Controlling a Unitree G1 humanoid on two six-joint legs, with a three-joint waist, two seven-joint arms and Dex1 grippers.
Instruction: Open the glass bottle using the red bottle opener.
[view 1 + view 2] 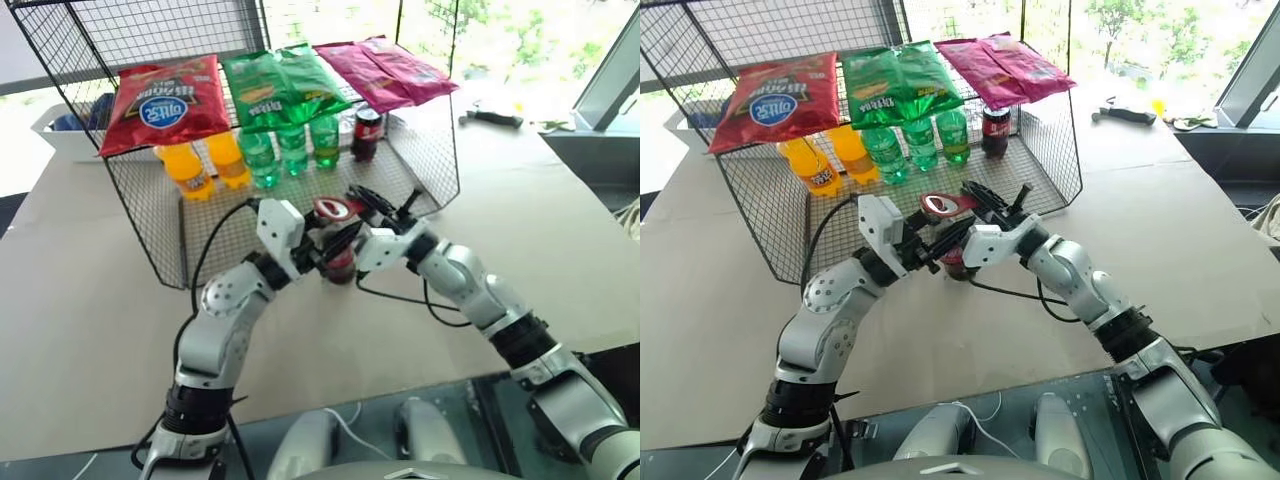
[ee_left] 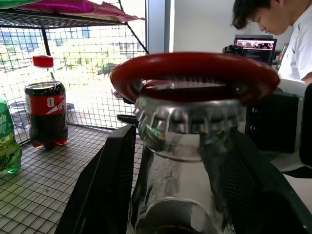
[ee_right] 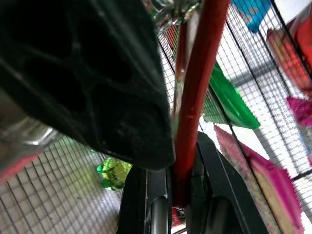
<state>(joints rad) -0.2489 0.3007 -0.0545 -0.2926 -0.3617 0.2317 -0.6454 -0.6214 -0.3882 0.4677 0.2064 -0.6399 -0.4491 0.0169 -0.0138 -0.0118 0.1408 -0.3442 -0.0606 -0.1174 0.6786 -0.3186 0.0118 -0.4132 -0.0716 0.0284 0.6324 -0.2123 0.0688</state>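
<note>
The glass bottle stands upright in front of the wire rack, and my left gripper is shut on it. In the left wrist view its clear neck and crown cap rise between my two black fingers. The oval ring of the red bottle opener lies over the cap, seen up close as a red rim resting on top of it. My right gripper comes in from the right and is shut on the opener's handle.
A wire mesh rack stands just behind, with chip bags on top and orange, green and dark cola bottles inside. A white bin and a black tool sit further back. A person sits nearby.
</note>
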